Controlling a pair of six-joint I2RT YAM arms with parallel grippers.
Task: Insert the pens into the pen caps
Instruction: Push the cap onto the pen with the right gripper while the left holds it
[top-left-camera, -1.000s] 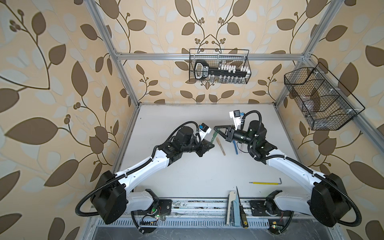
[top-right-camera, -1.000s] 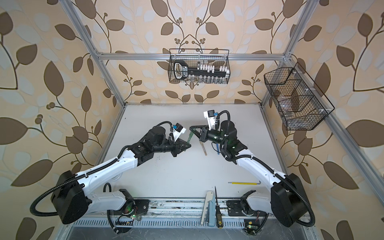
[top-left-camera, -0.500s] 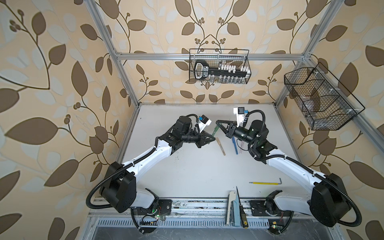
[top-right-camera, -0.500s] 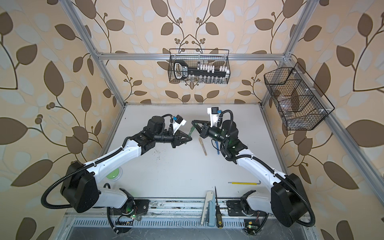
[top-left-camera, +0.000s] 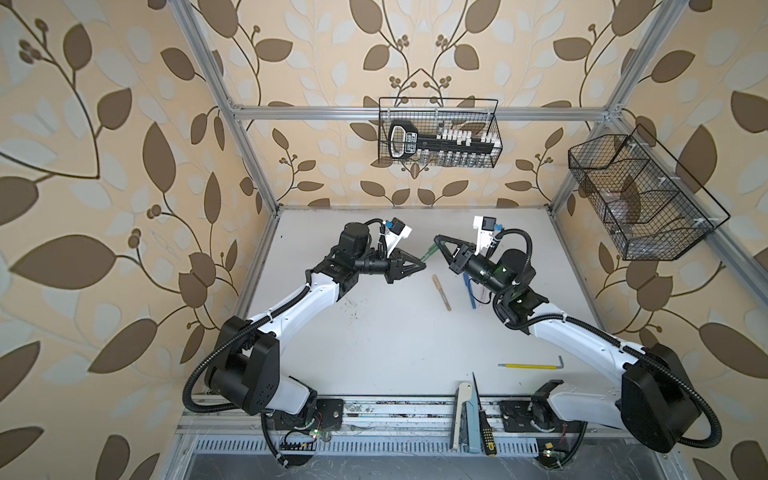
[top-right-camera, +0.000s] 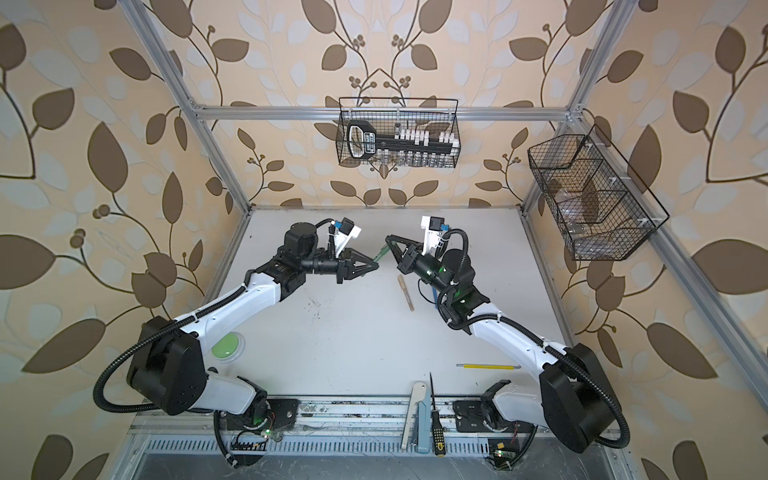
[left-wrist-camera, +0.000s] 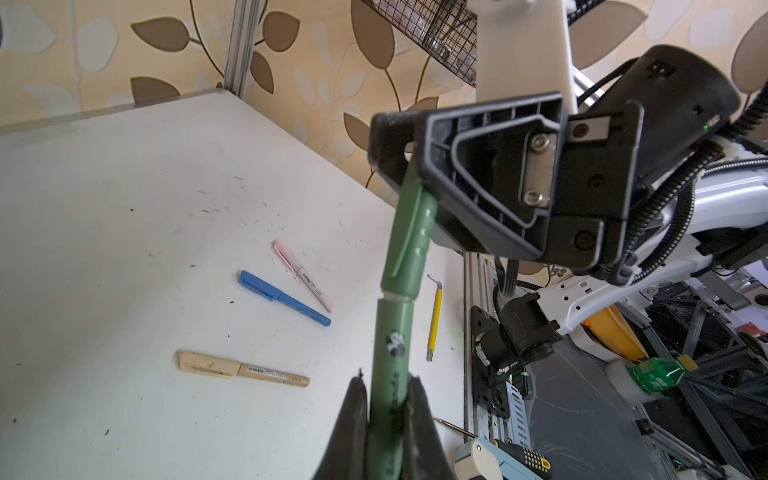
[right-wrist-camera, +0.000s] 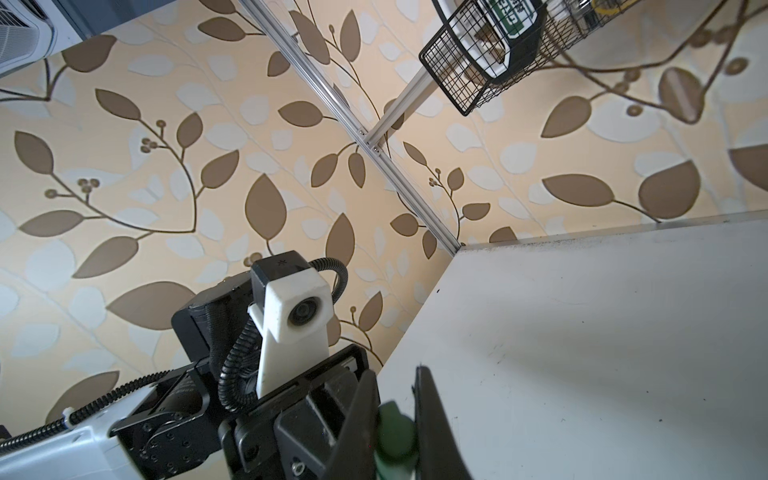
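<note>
Mid-air over table: left gripper pinches green pen, right gripper pinches green cap. Nearly one axis, cap over tip, thin pale gap at seam; likely needs straight push together.

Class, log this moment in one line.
left gripper: shut on green pen | right gripper: shut on green cap | joint: thin gap showing | on table: capped tan pen, blue pen, pink pen
</note>
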